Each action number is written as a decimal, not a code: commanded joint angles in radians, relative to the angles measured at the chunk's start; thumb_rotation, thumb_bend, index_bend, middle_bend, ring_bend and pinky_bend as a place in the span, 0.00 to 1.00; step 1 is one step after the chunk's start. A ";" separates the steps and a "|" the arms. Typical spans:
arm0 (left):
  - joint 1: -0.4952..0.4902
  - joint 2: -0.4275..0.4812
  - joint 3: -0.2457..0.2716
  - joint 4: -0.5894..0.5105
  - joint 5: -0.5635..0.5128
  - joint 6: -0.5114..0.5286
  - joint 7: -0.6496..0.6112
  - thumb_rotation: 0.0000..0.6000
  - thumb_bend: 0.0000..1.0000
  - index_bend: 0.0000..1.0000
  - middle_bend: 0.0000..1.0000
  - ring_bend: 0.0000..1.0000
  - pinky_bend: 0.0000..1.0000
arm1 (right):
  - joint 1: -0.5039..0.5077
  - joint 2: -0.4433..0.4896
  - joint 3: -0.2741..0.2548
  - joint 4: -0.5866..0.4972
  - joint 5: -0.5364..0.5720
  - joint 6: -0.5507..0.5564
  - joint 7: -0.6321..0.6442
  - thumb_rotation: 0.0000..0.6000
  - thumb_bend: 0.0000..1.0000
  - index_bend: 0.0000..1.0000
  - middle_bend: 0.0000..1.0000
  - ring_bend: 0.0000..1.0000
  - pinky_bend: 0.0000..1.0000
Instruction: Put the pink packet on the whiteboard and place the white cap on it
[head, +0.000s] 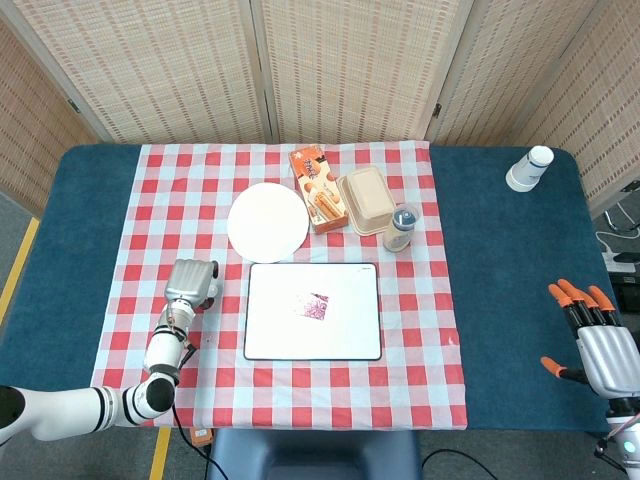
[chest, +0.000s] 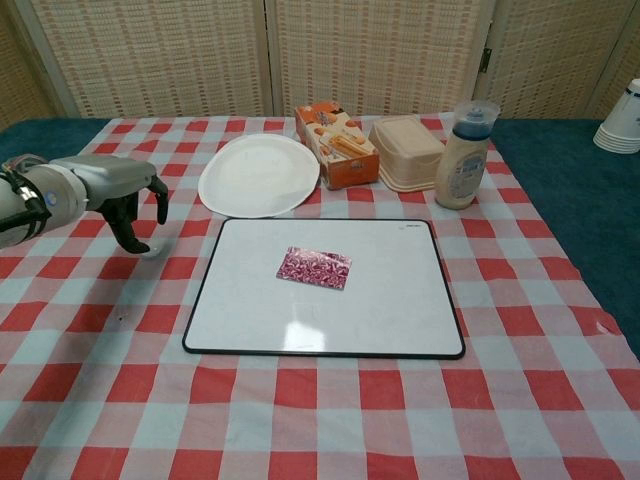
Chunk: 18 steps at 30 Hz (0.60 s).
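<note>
I see the whiteboard (chest: 390, 300) centred on the checked cloth (chest: 300, 420), pink packet (chest: 314, 268) lying flat on it. My left hand (chest: 118, 190) hangs fingers-down over the white cap (chest: 150, 248), hiding most of it; can't tell if it grips. Right hand (head: 600, 335) idle at the table edge, fingers spread, holding nothing.

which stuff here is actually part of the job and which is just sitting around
Part of the job:
pink packet, lying on the whiteboard
white cap, on the cloth under the left hand

Just lying about:
white plate
orange box
beige container
bottle
paper cups
right hand, idle at the table's edge
</note>
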 joint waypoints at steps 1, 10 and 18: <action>0.004 -0.008 0.000 0.011 0.003 -0.003 -0.006 1.00 0.25 0.41 1.00 1.00 1.00 | 0.000 0.000 0.001 0.001 0.000 0.001 0.001 1.00 0.00 0.07 0.03 0.00 0.05; 0.010 -0.028 0.004 0.031 0.008 -0.004 -0.003 1.00 0.25 0.42 1.00 1.00 1.00 | -0.001 0.001 0.001 0.000 0.002 0.001 0.002 1.00 0.00 0.07 0.03 0.00 0.05; 0.012 -0.042 0.000 0.052 0.006 -0.007 0.005 1.00 0.25 0.43 1.00 1.00 1.00 | -0.001 0.002 0.001 -0.002 0.002 0.001 0.001 1.00 0.00 0.07 0.03 0.00 0.05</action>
